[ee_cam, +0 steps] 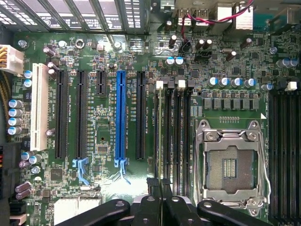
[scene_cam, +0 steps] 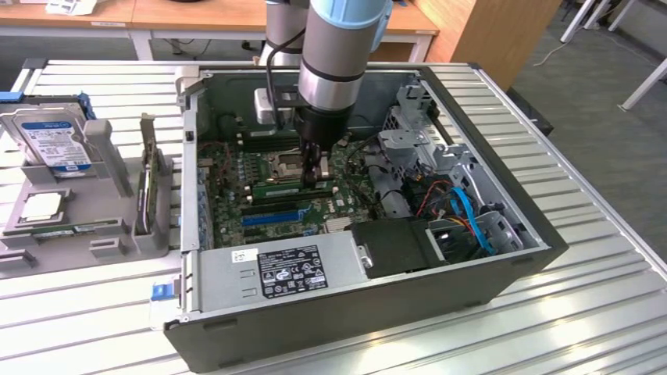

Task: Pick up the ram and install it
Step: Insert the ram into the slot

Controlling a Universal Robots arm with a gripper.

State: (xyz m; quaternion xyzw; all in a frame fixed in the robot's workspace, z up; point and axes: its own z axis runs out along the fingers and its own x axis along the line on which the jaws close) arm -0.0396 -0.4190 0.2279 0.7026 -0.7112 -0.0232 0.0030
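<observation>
Gripper (ee_cam: pixel 158 184) (over motherboard (scene_cam: pixel 234 178)) seemingly holds ram (scene_cam: pixel 279 190)

Tally: one arm (scene_cam: pixel 331 55), one gripper (ee_cam: pixel 160 184), one open computer case (scene_cam: pixel 344 328), one hard drive (scene_cam: pixel 47 134), one power supply (scene_cam: pixel 224 275), one CPU socket (ee_cam: pixel 230 162), one blue slot (ee_cam: pixel 121 115), one white slot (ee_cam: pixel 39 110), three long black expansion slots (ee_cam: pixel 61 115), one short black slot (ee_cam: pixel 101 82).

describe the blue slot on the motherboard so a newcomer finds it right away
Look into the open computer case on the slatted table, down at the green motherboard. Beside the metal CPU socket runs a row of long parallel slots; the blue slot is the only blue one, flanked by black slots.
</observation>
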